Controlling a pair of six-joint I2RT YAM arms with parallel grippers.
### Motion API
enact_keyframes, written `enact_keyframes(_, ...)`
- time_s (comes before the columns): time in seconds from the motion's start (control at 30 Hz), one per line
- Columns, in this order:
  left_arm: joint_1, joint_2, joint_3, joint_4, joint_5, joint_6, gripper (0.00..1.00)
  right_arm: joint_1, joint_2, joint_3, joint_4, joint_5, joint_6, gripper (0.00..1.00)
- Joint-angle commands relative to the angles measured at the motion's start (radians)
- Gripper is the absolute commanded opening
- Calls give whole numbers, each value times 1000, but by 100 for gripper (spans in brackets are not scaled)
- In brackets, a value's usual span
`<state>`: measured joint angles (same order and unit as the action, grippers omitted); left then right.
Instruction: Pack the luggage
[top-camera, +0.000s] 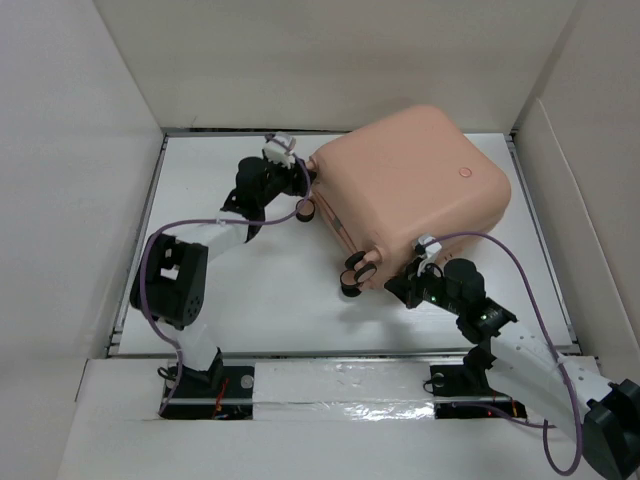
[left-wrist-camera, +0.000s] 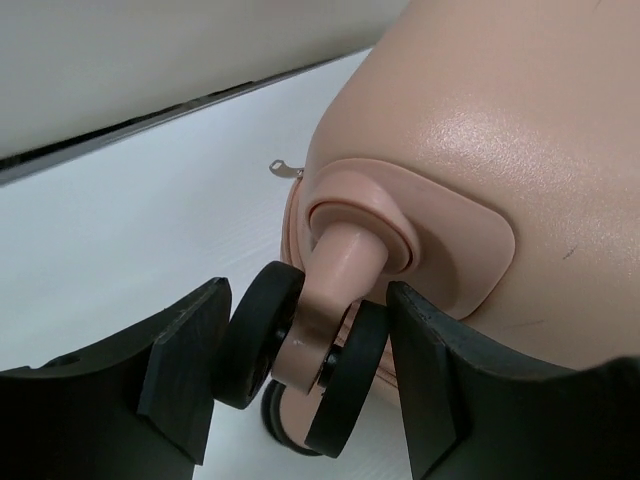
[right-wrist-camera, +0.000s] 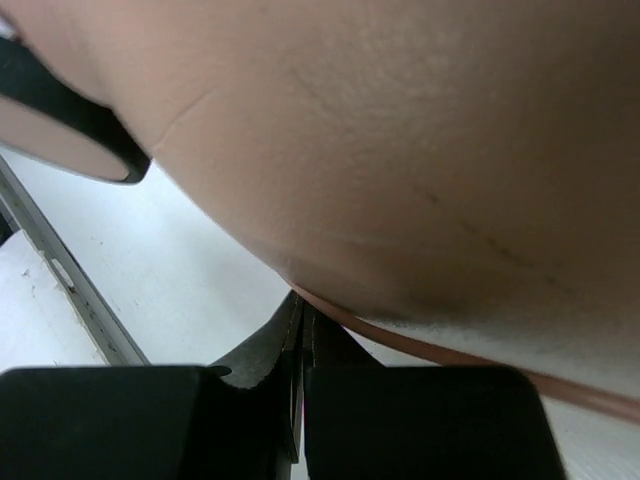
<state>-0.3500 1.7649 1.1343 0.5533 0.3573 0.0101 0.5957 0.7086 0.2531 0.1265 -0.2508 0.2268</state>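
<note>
Found the small peach-pink hard-shell suitcase (top-camera: 410, 190) closed and lying flat toward the far right corner of the white table (top-camera: 250, 310), wheels turned toward the left edge. Saw the left gripper (left-wrist-camera: 305, 330) straddling a pink-and-black caster wheel (left-wrist-camera: 300, 360) at the suitcase's far left corner, fingers (left-wrist-camera: 180, 370) set narrow and seemingly clamped on the black discs. Judged this a hold for steadying or swinging the shell.

Saw the right gripper (right-wrist-camera: 300, 330) tucked under the shell's near side, at the thin seam strip, fingers pressed together. Could not tell of anything thin pinched between them. Judged this a try at the seam or zipper, needed for opening before any packing.

Noted tall cardboard walls (top-camera: 80, 150) round the table, close behind the suitcase at the far edge. Noted also a second pair of caster wheels (top-camera: 358, 270) just beside the right gripper, crowding its approach.
</note>
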Motion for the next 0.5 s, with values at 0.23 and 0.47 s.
enact_keyframes(0.23, -16, -396, -599, 201, -474, -470, 0, -152, 199, 230, 196, -148, -61, 0)
enact_keyframes(0.47, -182, -756, -734, 64, -503, -495, 0, -188, 187, 201, 182, -101, -34, 0)
